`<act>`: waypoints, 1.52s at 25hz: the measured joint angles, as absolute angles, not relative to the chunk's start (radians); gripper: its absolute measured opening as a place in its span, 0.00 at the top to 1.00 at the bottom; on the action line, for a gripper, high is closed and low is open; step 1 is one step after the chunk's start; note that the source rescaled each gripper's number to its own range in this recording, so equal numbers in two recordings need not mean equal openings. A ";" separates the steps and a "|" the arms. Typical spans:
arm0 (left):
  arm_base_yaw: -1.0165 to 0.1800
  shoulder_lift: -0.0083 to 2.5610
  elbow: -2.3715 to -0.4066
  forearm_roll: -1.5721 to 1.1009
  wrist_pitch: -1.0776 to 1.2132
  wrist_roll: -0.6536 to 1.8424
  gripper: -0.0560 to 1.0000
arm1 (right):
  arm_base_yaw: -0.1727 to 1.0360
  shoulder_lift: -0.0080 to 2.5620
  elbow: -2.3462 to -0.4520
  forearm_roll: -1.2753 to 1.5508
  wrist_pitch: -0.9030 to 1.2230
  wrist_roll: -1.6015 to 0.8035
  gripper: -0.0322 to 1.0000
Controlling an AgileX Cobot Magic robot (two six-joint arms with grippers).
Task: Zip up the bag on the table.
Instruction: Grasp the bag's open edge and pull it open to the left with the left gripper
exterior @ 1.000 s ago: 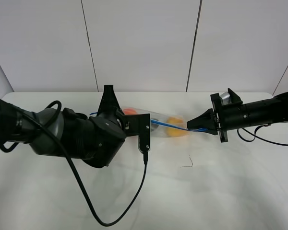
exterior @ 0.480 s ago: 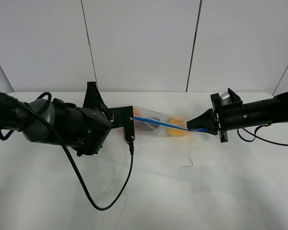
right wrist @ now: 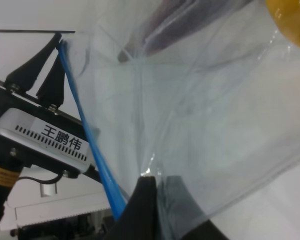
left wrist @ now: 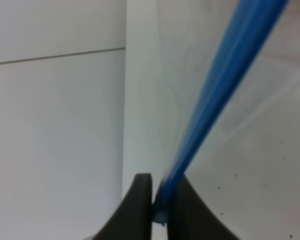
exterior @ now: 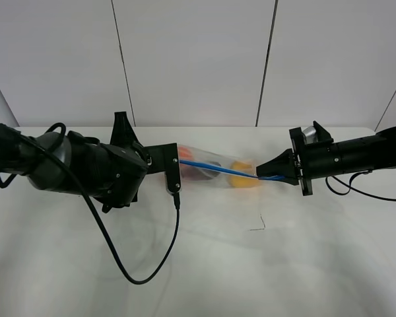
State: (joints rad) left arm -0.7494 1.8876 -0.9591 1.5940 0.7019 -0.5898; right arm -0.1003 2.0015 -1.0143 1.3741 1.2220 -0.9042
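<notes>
High view: one bag [exterior: 214, 173] over the middle of the worktop [exterior: 284, 264], pulled tight between two end effectors. With the left end effector [exterior: 178, 162] at the end of the one blue strip [exterior: 218, 169], probably zipped all along; only letting go left.

Left wrist view: squeezed tight on the strip.

Right wrist view: right end effector [right wrist: 154, 181] squeezing the bag's corner, no gap.

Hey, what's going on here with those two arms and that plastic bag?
Two robot arms hold the clear bag stretched between them over the far side of the white table. The right gripper is shut on the bag's right end. The left gripper pinches the blue zipper strip at its left end. The strip runs taut between them. Whether it is fully sealed cannot be told.
</notes>
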 joint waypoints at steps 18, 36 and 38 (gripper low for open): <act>-0.732 1.888 -0.958 1.567 0.768 -0.678 0.16 | -0.109 2.002 -1.014 1.362 1.220 -0.907 0.97; -0.614 1.679 -1.021 1.083 0.610 -0.547 0.00 | -0.109 2.002 -1.014 1.362 1.220 -0.926 0.97; -0.545 1.609 -1.059 0.965 0.590 -0.547 0.00 | -0.109 2.002 -1.014 1.362 1.220 -0.928 0.97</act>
